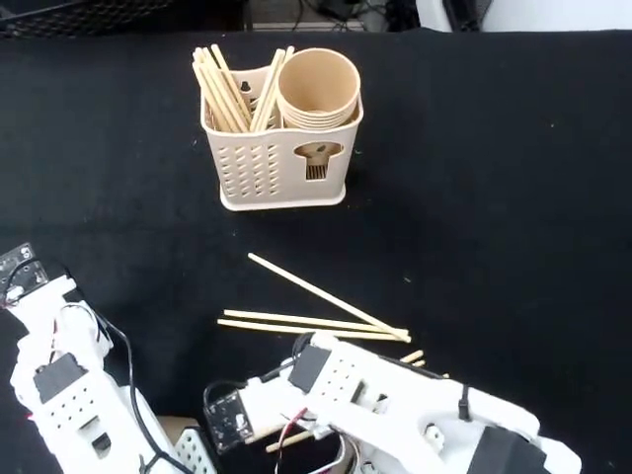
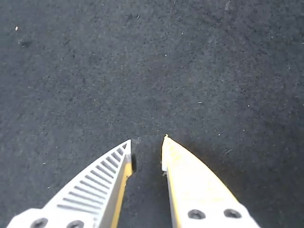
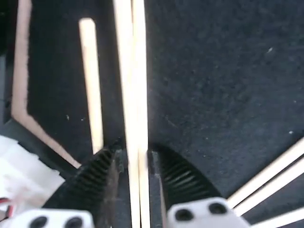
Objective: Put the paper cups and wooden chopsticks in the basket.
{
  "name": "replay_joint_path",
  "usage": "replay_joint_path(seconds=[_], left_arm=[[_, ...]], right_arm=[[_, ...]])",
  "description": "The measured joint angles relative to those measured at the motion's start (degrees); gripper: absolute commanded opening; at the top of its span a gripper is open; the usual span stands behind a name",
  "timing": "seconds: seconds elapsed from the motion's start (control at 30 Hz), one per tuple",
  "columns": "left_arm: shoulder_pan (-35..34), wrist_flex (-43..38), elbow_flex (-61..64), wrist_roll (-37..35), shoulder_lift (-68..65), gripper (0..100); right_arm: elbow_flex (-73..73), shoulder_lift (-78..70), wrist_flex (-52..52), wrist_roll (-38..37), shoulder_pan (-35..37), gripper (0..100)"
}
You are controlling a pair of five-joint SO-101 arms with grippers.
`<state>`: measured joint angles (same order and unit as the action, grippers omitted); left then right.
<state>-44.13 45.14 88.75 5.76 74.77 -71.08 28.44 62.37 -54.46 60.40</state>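
Basket point(image 1: 276, 173) is standing upright on the far half of the black table point(image 1: 513, 197), well apart from both arms. Closer to me, the right arm point(image 1: 395, 405) is lying low along the near edge, its body slanting from the near right corner toward the middle. The left arm point(image 1: 59, 385) is sitting at the near left corner. In the basket, the compartment on the right arm's side is holding a nested stack of paper cups point(image 1: 318, 89), mouth up. The other compartment is holding a bundle of chopsticks point(image 1: 227, 94) standing on end and leaning a little. Between the basket and the right arm I'm watching three loose chopsticks. Two point(image 1: 296, 323) are lying just beside each other with their long axis running across the table. A third point(image 1: 316, 292) is lying on a diagonal, its near end meeting their ends on the right arm's side. Through the right wrist camera I'm seeing the right gripper point(image 3: 135, 154) with its jaws closed on a pair of chopsticks point(image 3: 135, 95). The pair is lying side by side between the fingers and pointing straight out ahead of them. A single chopstick point(image 3: 90, 80) is lying roughly parallel, just beside the pair without touching it. The left gripper point(image 2: 146, 140) is hanging over bare table, its jaws slightly parted with nothing between them.
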Motion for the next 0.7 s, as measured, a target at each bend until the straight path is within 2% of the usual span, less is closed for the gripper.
replay_joint_path(seconds=[0.13,0.27,0.33,0.5,0.57,0.7], left_arm=[[0.0,0.0,0.0,0.0,0.0,12],[0.0,0.0,0.0,0.0,0.0,12],[0.0,0.0,0.0,0.0,0.0,12],[0.0,0.0,0.0,0.0,0.0,12],[0.0,0.0,0.0,0.0,0.0,12],[0.0,0.0,0.0,0.0,0.0,12]], right_arm=[[3.4,-1.1,4.2,0.0,-2.3,1.2],[10.8,-1.1,7.3,0.0,-7.9,1.2],[13.8,-1.1,7.1,0.0,-10.4,1.2],[14.8,-1.2,-1.2,0.0,-14.3,1.6],[14.8,-1.2,-4.6,0.0,-15.4,6.7],[14.0,-1.2,-6.8,0.0,-17.4,27.5]])
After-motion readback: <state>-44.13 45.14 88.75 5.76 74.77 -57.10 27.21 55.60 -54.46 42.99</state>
